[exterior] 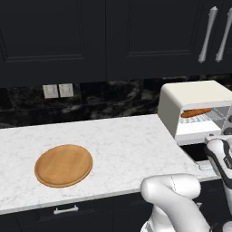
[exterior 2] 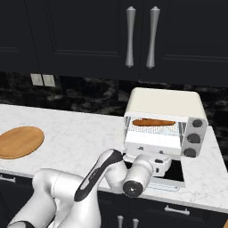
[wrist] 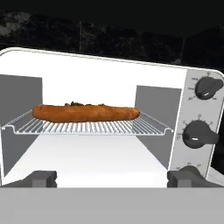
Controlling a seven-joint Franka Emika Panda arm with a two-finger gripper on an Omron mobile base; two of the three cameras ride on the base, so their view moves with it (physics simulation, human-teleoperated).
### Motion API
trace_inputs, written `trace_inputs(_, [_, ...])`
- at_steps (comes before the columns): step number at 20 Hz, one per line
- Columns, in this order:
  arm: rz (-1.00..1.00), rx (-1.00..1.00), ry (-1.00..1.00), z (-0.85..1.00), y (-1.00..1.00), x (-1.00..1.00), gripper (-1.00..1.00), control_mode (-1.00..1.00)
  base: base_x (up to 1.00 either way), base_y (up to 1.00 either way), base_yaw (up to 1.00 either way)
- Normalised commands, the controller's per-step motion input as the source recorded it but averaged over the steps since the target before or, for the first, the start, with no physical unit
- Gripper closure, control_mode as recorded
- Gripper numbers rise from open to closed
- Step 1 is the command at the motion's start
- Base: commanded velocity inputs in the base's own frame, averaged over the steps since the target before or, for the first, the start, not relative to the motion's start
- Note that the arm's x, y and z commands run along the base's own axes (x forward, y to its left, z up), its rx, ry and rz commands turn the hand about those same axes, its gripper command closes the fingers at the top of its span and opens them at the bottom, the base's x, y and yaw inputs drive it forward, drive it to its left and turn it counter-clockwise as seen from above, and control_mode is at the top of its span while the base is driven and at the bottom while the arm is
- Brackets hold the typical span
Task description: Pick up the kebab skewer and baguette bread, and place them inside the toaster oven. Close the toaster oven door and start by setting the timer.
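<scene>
White marble counter [exterior: 118, 140] ran across the middle of both base views, under dark cabinets [exterior 2: 80, 35]. The cream toaster oven [exterior 2: 164, 104] stood at the centre right of the right base view and at the right edge of the left base view, its door [exterior 2: 176, 171] dropped flat toward the arm. A round wooden board [exterior: 63, 165] lay bare at the lower left of the left base view, well apart from the oven. The baguette [wrist: 85, 113] lay lengthwise on the wire rack [wrist: 87, 127] in the left half of the hand view, with small dark chunks of the skewer [wrist: 78, 104] peeking just above its back edge. Three dark knobs [wrist: 200, 134] lined the oven's right panel. The gripper [wrist: 116, 178] faced the cavity with its fingertips [wrist: 41, 178] spread wide, grasping nothing.
</scene>
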Motion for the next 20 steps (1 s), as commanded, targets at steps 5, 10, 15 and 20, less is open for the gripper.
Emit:
trace_inputs(5, [0.11, 0.00, 0.07, 0.00, -0.46, -0.73, -1.00, -1.00, 0.00, 0.00, 0.00])
trace_inputs(10, [0.14, 0.00, 0.02, -0.18, -0.33, -0.29, -1.00, -1.00, 0.00, 0.00, 0.00])
trace_inputs(15, [0.10, 0.00, 0.00, -0.42, -0.15, -0.33, -1.00, -1.00, 0.00, 0.00, 0.00])
trace_inputs(20, [0.11, 0.00, 0.00, -0.25, -0.30, -0.30, -1.00, -1.00, 0.00, 0.00, 0.00])
